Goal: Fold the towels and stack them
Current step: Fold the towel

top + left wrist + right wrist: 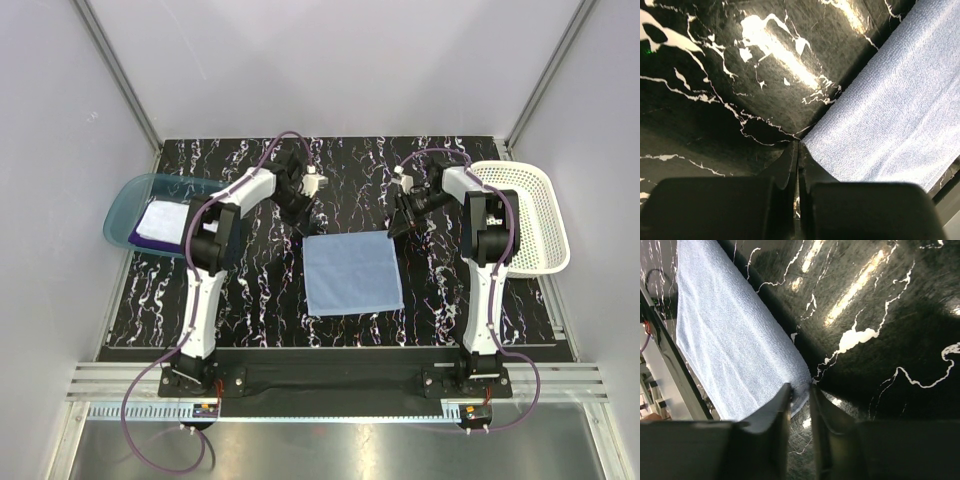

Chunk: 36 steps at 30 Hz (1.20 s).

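Observation:
A light blue towel lies flat in the middle of the table. My left gripper is at its far left corner. In the left wrist view its jaws are pressed together right at the tip of that corner. My right gripper is at the far right corner. In the right wrist view its narrow jaws are slightly open at the towel corner. A white towel lies on a purple towel in the teal tray.
The translucent teal tray sits at the table's left edge. A white mesh basket sits at the right edge. The table is black marble-patterned, with grey walls all round.

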Tool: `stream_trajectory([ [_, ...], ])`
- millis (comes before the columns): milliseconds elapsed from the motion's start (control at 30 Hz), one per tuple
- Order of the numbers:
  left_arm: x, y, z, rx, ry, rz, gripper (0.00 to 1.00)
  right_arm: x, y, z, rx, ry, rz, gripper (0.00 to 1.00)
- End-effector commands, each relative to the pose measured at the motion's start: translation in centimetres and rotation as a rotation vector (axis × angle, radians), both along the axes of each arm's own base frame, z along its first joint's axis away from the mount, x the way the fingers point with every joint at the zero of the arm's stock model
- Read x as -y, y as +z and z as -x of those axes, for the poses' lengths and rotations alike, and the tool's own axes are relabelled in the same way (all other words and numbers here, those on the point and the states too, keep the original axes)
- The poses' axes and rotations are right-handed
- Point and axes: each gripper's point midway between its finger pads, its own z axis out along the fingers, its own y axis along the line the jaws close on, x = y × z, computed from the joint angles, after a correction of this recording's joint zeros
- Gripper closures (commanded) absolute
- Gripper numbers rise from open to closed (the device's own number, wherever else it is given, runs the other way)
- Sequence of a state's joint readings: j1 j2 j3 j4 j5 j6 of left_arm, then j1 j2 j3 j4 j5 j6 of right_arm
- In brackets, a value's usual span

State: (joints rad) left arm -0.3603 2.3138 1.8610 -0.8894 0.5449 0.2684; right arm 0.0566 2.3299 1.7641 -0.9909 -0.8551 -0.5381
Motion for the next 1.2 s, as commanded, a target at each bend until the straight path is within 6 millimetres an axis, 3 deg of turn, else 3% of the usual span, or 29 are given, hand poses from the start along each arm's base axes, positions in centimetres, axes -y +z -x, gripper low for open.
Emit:
stream_trajectory([
  [0,0.3,-0.9,-1.3,0.023,-0.008,0.004,1.0,0.1,0.3,-1.2,0.034,-0.006,-0.006,0.75],
  [67,0.4,-0.4,-2.3,0.047,0.0,0.007,1.0,0.3,0.0,-1.4,0.036,-0.021,0.003,0.88],
  [167,0.4,-0.1,-3.4,0.066,0.012,0.006,1.0,0.6,-0.4,-1.5,0.025,-0.034,0.02,0.94],
  [233,0.1,-0.2,-3.7,0.067,0.019,-0.001,1.0,0.6,-0.4,-1.5,0.027,-0.033,0.029,0.88],
  [267,0.2,-0.1,-3.7,0.069,0.016,0.0,1.0,0.7,-0.3,-1.7,0.032,-0.036,0.032,0.78],
  [300,0.0,0.0,-3.8,0.072,0.017,-0.006,0.96,0.8,-0.4,-1.8,0.039,-0.037,0.034,0.67],
  [400,-0.5,0.4,-3.5,0.082,0.005,-0.015,0.76,0.6,0.2,-1.9,0.057,-0.026,0.023,0.49],
  [500,-1.0,1.2,-3.0,0.092,-0.011,-0.009,0.65,0.7,0.9,-2.2,0.082,-0.01,0.011,0.44],
  [667,-0.9,1.7,-1.5,0.048,-0.046,0.024,0.56,0.4,0.8,-2.5,0.067,0.0,-0.008,0.43],
  [1167,-1.4,1.1,0.7,-0.008,-0.1,0.021,0.51,0.1,0.2,-2.7,0.052,0.019,-0.029,0.51],
])
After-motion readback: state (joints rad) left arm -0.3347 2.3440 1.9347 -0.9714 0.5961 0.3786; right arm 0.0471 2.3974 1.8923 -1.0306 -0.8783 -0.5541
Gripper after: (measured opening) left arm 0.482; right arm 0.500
